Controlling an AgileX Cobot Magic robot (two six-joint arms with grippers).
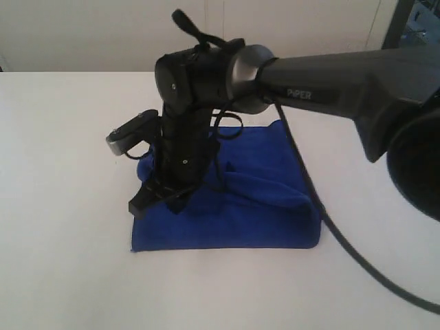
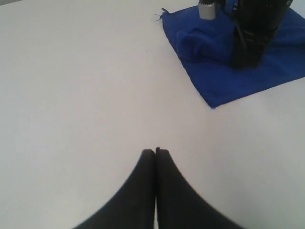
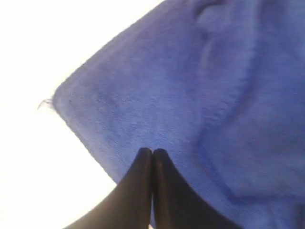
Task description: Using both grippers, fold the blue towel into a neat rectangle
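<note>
The blue towel (image 1: 254, 213) lies on the white table (image 1: 62, 206) as a rough rectangle, with a rumpled ridge (image 1: 268, 182) across its upper layer. My right gripper (image 1: 172, 201) points down onto the towel's left part, fingers shut. In the right wrist view its tips (image 3: 152, 151) sit on or just over the towel (image 3: 200, 95), close to an edge, with nothing seen between them. A loose thread (image 3: 45, 102) sticks out at the nearby corner. My left gripper (image 2: 156, 150) is shut over bare table, well away from the towel (image 2: 214, 81). It does not show in the exterior view.
The right arm (image 1: 330, 82) reaches in from the right, above the towel. Its black cable (image 1: 330, 223) trails down past the towel's right edge. A small grey block (image 1: 127, 134) juts out left of the wrist. A pale wall (image 1: 82, 34) runs behind the table.
</note>
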